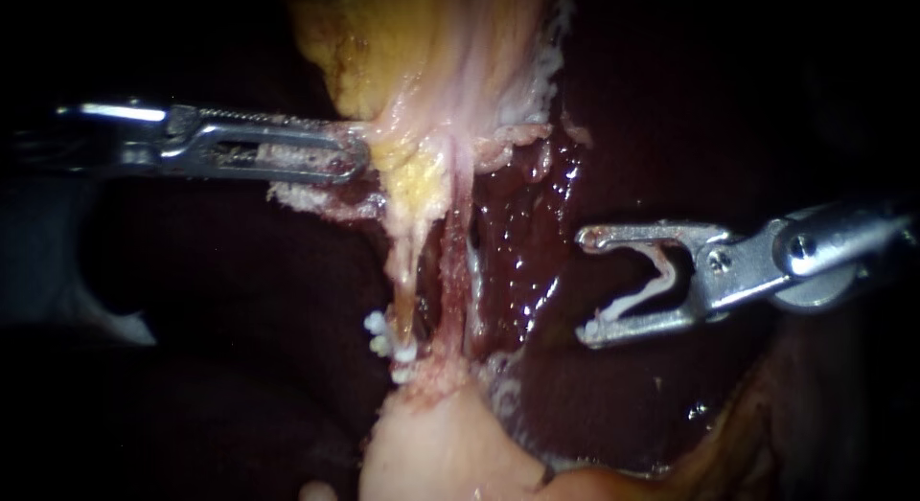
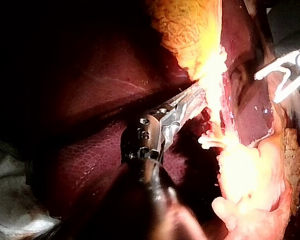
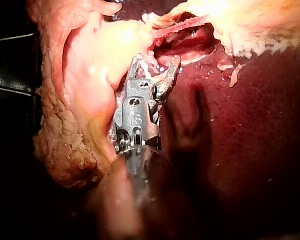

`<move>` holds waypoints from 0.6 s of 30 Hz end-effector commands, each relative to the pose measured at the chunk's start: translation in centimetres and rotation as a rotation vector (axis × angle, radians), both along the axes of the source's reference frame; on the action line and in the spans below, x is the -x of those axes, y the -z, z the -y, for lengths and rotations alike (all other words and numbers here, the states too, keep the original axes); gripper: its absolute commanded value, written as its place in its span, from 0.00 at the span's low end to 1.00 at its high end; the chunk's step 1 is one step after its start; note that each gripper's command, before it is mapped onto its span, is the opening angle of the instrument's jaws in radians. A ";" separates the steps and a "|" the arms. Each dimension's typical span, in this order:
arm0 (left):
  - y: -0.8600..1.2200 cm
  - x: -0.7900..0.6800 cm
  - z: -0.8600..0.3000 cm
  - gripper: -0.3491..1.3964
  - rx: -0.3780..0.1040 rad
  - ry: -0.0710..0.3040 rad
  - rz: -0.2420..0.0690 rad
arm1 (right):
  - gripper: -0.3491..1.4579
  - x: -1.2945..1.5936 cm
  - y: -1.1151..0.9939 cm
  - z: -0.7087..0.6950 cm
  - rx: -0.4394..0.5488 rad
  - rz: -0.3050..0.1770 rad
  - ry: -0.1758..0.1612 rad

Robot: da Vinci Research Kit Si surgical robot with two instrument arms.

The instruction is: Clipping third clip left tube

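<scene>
Your left silver instrument [image 1: 362,160] lay flat, its jaws clamped on yellow-white gallbladder tissue [image 1: 412,170]. Your right silver instrument [image 1: 586,286] sat level and held a bent white clip [image 1: 644,288] in wide jaws. It was well apart from the thin pale left tube [image 1: 405,271], which had small white clips [image 1: 383,336] low on it.

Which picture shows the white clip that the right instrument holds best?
The endoscope view: the clip sits side-on, whole, between the right instrument's jaws. The left wrist view shows it small, far off. The right wrist view shows only bits of it between the jaws.
</scene>
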State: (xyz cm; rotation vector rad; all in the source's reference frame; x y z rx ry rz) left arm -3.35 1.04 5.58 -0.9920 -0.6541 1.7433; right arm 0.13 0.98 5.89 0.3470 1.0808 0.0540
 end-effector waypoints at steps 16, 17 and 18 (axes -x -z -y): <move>0.72 -0.51 -0.27 0.00 0.008 0.013 -0.012 | 0.47 -0.03 0.01 -0.01 -0.001 0.001 -0.002; 0.74 -0.53 -0.29 0.00 0.013 0.013 -0.010 | 0.47 -0.03 0.01 -0.01 -0.001 0.001 -0.002; 0.76 -0.55 -0.31 0.00 0.012 0.016 -0.012 | 0.47 -0.03 0.01 -0.01 -0.001 -0.002 -0.003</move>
